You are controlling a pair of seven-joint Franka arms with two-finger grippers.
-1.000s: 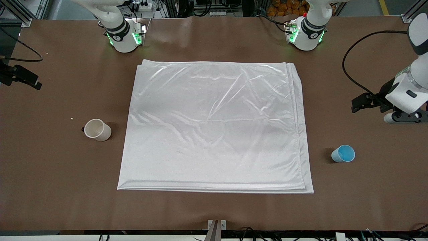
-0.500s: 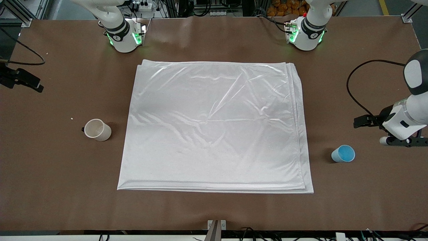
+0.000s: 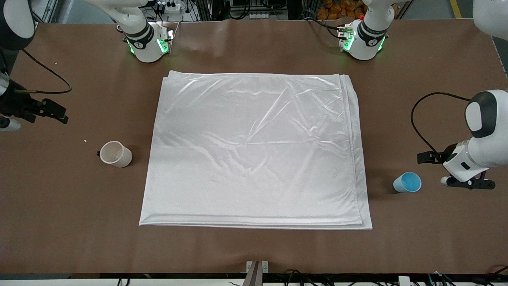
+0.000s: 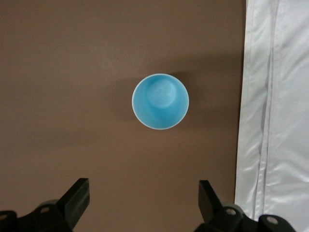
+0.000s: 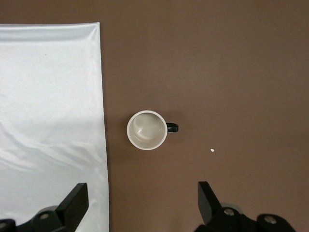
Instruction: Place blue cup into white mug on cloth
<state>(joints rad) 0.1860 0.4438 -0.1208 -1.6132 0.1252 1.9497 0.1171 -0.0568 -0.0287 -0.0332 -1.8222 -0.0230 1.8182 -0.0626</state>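
Observation:
The blue cup [image 3: 407, 182] stands upright on the brown table, off the cloth [image 3: 254, 147], toward the left arm's end. It also shows in the left wrist view [image 4: 160, 101]. My left gripper [image 4: 143, 193] is open and empty, over bare table just beside the cup. The white mug [image 3: 115, 154] stands upright on the table off the cloth, toward the right arm's end, its black handle pointing away from the cloth. It also shows in the right wrist view [image 5: 147, 130]. My right gripper [image 5: 142, 195] is open and empty, over the table near the mug.
The cloth's layered edge [image 4: 275, 121] lies close to the blue cup, and another edge [image 5: 48, 111] close to the mug. A small white crumb [image 5: 212, 151] lies on the table near the mug's handle. The arm bases [image 3: 147, 41] stand farthest from the front camera.
My left arm has come down and toward the front camera, ending beside the blue cup. My right arm has moved in over the table's end, toward the mug. The cups have not moved.

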